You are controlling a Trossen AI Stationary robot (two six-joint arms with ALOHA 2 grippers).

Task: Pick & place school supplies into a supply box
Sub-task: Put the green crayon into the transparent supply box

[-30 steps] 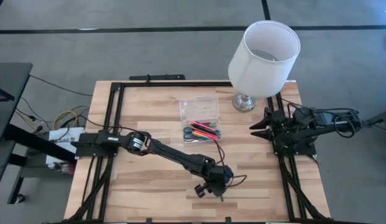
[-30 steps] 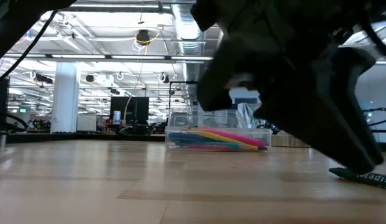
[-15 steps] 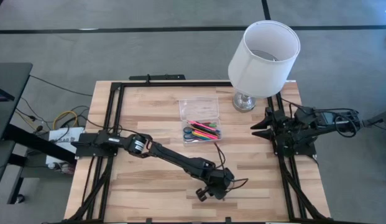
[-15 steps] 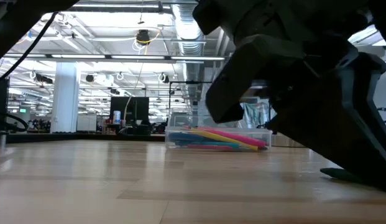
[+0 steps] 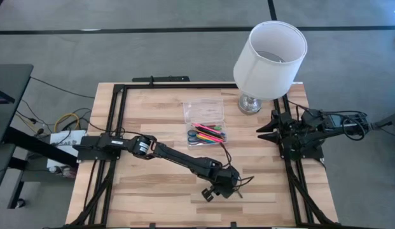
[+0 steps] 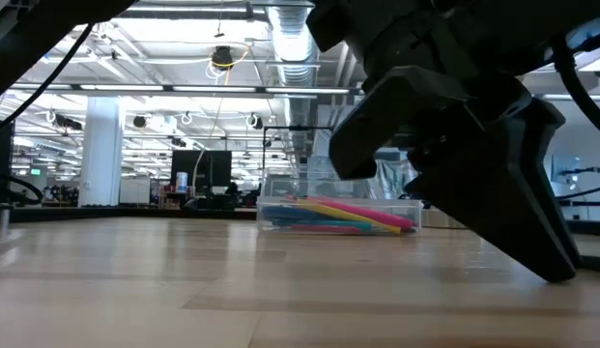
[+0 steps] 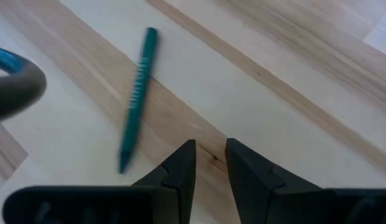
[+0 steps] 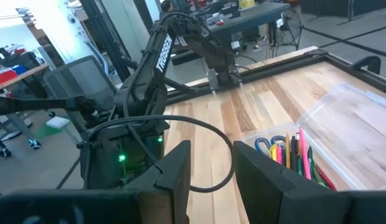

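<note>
A green pen [image 7: 137, 99] lies flat on the wooden table near its front edge and shows whole only in the left wrist view. My left gripper [image 5: 221, 193] hangs low over the table, slanting down. Its fingers [image 7: 180, 168] stand slightly open beside the pen's near end, with bare wood between them. The clear supply box [image 5: 205, 122] stands mid-table with its lid laid open toward the far side. Pink, yellow and green pens and blue-handled scissors [image 5: 196, 135] lie inside it. My right gripper [image 5: 262, 131] waits open at the table's right edge.
A white lampshade [image 5: 270, 51] on a chrome base [image 5: 250, 104] stands at the far right corner, just behind my right arm. A black frame [image 5: 121, 95] runs along the table's edges. Bare wood lies between the box and the front edge.
My left gripper has rolled a little about its own line while staying low over the front of the table. In the low view the green pen, seen on the wood at the right a second ago, is now hidden behind the gripper's finger.
</note>
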